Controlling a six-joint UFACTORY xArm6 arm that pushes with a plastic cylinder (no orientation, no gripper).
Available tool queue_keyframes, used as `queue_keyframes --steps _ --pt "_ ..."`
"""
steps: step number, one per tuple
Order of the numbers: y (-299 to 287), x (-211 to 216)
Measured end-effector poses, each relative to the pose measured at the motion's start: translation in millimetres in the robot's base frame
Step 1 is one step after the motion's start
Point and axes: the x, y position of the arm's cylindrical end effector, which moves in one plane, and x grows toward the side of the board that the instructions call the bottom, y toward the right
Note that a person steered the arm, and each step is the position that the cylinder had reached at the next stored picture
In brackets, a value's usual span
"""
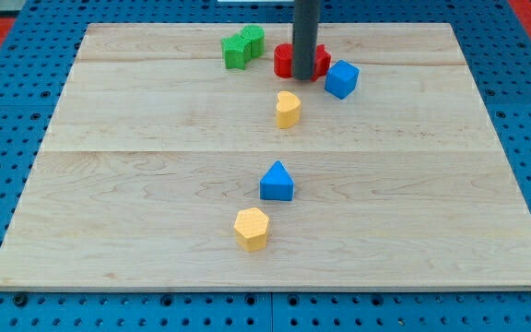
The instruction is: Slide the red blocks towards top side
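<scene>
Two red blocks sit side by side near the view's top centre: one point(284, 61) shows left of the rod and one point(322, 61) right of it, their shapes partly hidden by the rod. My tip point(303, 77) rests at the lower edge of the red pair, between them. A blue cube point(342, 79) lies just right of the red blocks. Two green blocks point(242, 46) sit touching each other to the left of the red ones.
A yellow block point(288, 109) lies below the red blocks. A blue triangular block point(277, 183) and a yellow hexagonal block point(252, 228) lie lower down near the centre. The wooden board point(109, 184) rests on a blue pegboard.
</scene>
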Motion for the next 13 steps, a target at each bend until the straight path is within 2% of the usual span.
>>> queue_keyframes --steps 1,2,3,4,6,7,8,10,11,13 --pt "37.1 -18.2" --pt "35.4 -28.3" --pt "-9.1 -28.6" --pt "-14.2 -39.4" --pt "57.6 -54.0" --pt "26.0 -55.0" --pt "-15.8 -78.4" --pt "-105.9 -79.5" --pt "-68.8 -64.4" --pt "-101.9 -29.4"
